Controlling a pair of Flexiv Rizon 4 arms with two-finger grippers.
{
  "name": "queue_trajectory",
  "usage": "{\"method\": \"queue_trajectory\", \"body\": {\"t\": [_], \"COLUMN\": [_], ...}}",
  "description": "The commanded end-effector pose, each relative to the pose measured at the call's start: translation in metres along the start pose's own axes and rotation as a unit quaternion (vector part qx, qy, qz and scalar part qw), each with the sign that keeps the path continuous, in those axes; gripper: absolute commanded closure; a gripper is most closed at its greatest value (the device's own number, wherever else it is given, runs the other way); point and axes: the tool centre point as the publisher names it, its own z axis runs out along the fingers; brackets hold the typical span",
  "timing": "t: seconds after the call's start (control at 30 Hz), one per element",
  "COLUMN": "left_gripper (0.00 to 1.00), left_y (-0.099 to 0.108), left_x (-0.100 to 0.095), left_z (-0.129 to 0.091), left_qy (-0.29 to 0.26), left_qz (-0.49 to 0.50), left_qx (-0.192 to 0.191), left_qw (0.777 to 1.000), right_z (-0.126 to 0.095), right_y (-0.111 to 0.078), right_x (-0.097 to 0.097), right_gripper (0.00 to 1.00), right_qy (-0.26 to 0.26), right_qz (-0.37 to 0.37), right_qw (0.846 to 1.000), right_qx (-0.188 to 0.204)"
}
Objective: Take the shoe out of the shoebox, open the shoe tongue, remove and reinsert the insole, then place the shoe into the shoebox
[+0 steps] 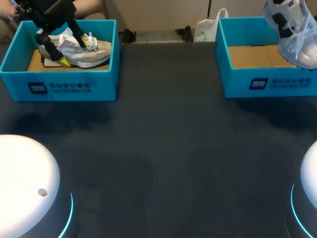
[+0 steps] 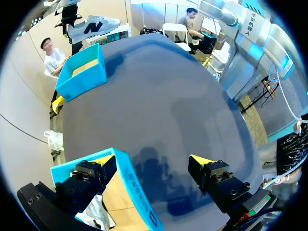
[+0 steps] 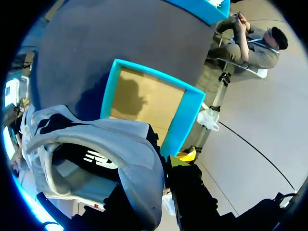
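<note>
Dark table right across, two blue boxes at its far corners, and both arms are busy.

The left gripper (image 1: pixel 78 52) hangs over the left box (image 1: pixel 59 87) with its yellow tips spread wide and nothing pinched. From its own wrist the fingers (image 2: pixel 103 161) gape, the box wall (image 2: pixel 132 190) runs up between them, and a scrap of white shoe shows under the inner one. The boxed shoe (image 1: pixel 79 53) sits sole down on the cardboard. Its long axis runs side to side along the front wall, laces and toe toward the middle of the table, heel toward the outer wall.

Over on the other side, the right gripper (image 3: pixel 156 180) looks clamped on the heel collar of the lifted shoe (image 3: pixel 96 154), which it holds in the air. The right box (image 3: pixel 185 120) sits below it with a bare cardboard floor. The head camera shows that lifted shoe (image 1: pixel 293 37) above the box's far right corner, laces dangling. Its length seems to run front to back, with the toe, as best I can judge, toward the robot.

So this is step one, the take-out: done on the right, pending on the left. Next I'd expect the left fingers to drop and close across the shoe's width. After that, the tongue needs spreading, which calls for one gripper to steady the shoe while the other pulls.
</note>
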Motion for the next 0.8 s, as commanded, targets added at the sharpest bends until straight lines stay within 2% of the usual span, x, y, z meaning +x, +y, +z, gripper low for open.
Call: {"method": "queue_trajectory", "body": {"t": [0.03, 0.07, 0.23, 0.37, 0.47, 0.5, 0.63, 0.73, 0.8], "left_gripper": [0.00, 0.00, 0.00, 0.00, 0.00, 0.00, 0.00, 0.00, 0.00], "left_y": [0.000, 0.000, 0.000, 0.000, 0.000, 0.000, 0.000, 0.000, 0.000], "left_x": [0.000, 0.000, 0.000, 0.000, 0.000, 0.000, 0.000, 0.000, 0.000], "left_z": [0.000, 0.000, 0.000, 0.000, 0.000, 0.000, 0.000, 0.000, 0.000], "left_qy": [0.000, 0.000, 0.000, 0.000, 0.000, 0.000, 0.000, 0.000, 0.000], "left_qz": [0.000, 0.000, 0.000, 0.000, 0.000, 0.000, 0.000, 0.000, 0.000], "left_qx": [-0.001, -0.001, -0.001, -0.001, -0.001, -0.001, -0.001, -0.001, -0.001], "left_qw": [1.000, 1.000, 1.000, 1.000, 1.000, 1.000, 1.000, 1.000, 1.000], "right_z": [0.006, 0.010, 0.028, 0.044, 0.056, 0.060, 0.067, 0.067, 0.066], "right_y": [-0.012, -0.020, -0.049, -0.064, -0.071, -0.073, -0.086, -0.097, -0.104], "right_x": [-0.009, -0.014, -0.038, -0.054, -0.064, -0.067, -0.065, -0.055, -0.045], "right_gripper": [1.00, 1.00, 1.00, 1.00, 1.00, 1.00, 1.00, 1.00, 1.00], "right_qy": [-0.001, -0.004, -0.005, -0.008, 0.009, 0.019, 0.032, 0.042, 0.048], "right_qz": [0.017, 0.025, 0.015, 0.011, 0.014, 0.022, 0.117, 0.220, 0.289], "right_qw": [1.000, 0.999, 1.000, 0.999, 0.998, 0.998, 0.992, 0.974, 0.956], "right_qx": [-0.011, -0.023, -0.019, -0.038, -0.053, -0.047, -0.043, -0.021, -0.007]}}
